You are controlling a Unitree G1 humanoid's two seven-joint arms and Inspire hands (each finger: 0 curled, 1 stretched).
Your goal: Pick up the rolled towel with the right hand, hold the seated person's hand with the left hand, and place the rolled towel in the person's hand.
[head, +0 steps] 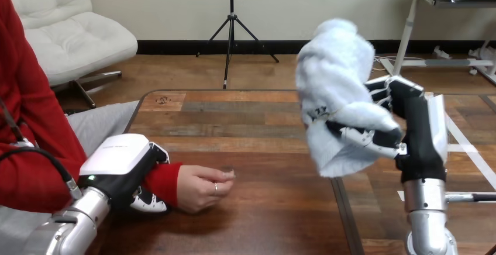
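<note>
One rolled towel point(334, 85) gripped aloft by right hand point(416, 131); left hand point(121, 166) clasps person's wrist point(164, 180) on table point(263, 135).

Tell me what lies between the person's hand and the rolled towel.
Nothing: in the head view, only bare table separates the person's hand from the rolled towel, held up by the right hand.

The right hand point(420, 132) holds the rolled towel point(334, 85) raised above the tabletop point(257, 126), its fingers point(364, 138) curled round it, while the left hand point(120, 167) clasps the person's wrist point(165, 182), with the person's hand point(202, 188) resting on the wood.
</note>
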